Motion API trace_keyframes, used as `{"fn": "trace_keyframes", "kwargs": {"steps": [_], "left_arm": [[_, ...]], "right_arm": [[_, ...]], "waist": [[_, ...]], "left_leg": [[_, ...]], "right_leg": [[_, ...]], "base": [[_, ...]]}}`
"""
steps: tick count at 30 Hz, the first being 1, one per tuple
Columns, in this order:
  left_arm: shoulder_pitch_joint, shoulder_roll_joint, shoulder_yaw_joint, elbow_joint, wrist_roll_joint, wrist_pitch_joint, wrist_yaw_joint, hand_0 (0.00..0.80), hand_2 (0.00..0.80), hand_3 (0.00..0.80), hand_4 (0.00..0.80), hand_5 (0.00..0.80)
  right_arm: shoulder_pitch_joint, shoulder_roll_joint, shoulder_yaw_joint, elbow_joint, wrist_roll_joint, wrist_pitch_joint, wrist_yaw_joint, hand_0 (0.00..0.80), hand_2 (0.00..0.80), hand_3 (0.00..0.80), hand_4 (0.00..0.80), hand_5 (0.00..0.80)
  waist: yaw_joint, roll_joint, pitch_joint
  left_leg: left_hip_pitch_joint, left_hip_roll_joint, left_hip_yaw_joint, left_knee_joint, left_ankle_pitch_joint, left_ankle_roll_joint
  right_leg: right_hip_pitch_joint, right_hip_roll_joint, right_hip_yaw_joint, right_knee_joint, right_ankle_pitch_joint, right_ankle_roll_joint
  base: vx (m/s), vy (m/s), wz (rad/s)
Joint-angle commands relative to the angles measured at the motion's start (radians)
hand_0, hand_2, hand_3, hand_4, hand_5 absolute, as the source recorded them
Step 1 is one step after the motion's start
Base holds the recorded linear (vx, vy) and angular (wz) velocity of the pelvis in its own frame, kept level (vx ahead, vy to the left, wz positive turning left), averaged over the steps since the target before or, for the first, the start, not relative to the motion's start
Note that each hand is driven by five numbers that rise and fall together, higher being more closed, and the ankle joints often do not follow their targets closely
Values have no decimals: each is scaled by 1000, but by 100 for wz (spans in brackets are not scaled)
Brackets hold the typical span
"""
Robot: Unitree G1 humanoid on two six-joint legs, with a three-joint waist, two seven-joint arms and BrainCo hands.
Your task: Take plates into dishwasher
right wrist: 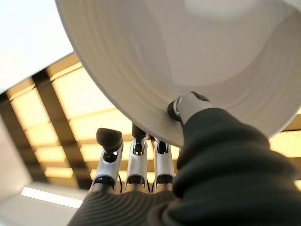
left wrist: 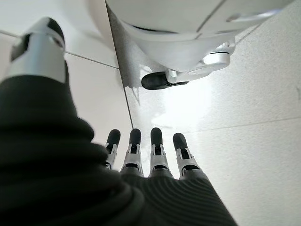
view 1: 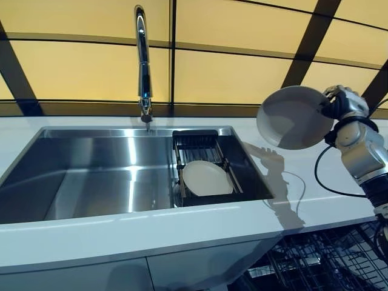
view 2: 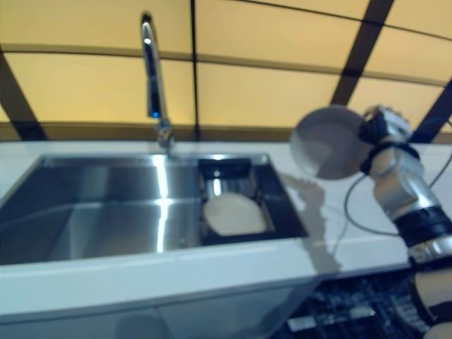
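My right hand (view 1: 344, 103) holds a grey-white plate (view 1: 293, 117) in the air above the counter, right of the sink. The plate is tilted on edge, facing me. In the right wrist view the thumb (right wrist: 186, 106) presses on the plate (right wrist: 188, 52) near its rim, with the fingers (right wrist: 136, 155) behind the rim. A second white plate (view 1: 207, 177) leans in a black rack (view 1: 195, 140) at the sink's right end. The dishwasher's dark wire rack (view 1: 327, 260) shows below the counter at lower right. My left hand (left wrist: 141, 155) hangs down with straight fingers and holds nothing.
A steel sink (view 1: 91, 170) fills the left and middle, with a tall chrome faucet (view 1: 143, 60) behind it. A white countertop (view 1: 315, 194) runs in front and to the right. The left wrist view shows pale floor and a white body on a black castor (left wrist: 164, 80).
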Motion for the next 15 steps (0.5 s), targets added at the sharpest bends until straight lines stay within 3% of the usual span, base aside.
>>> {"fn": "trace_keyframes", "kwargs": {"steps": [1, 15], "left_arm": [[-43, 27, -81, 65, 32, -3, -1, 0, 0, 0, 0, 0], [-47, 50, -71, 68, 45, -3, -21, 0, 0, 0, 0, 0]], "right_arm": [[-102, -100, 16, 53, -97, -17, -56, 800, 800, 800, 800, 800], [126, -234, -136, 108, -121, -16, -93, 800, 800, 800, 800, 800]], "waist": [[8, -17, -58], [-67, -20, -50]], "left_leg": [[53, -4, 61, 1, -64, 31], [68, 3, 113, 5, -78, 41]], "right_leg": [[-28, -16, 48, 17, 28, 34], [-62, -16, 109, 22, 46, 50]], "base": [[3, 16, -5], [-5, 15, -12]]}}
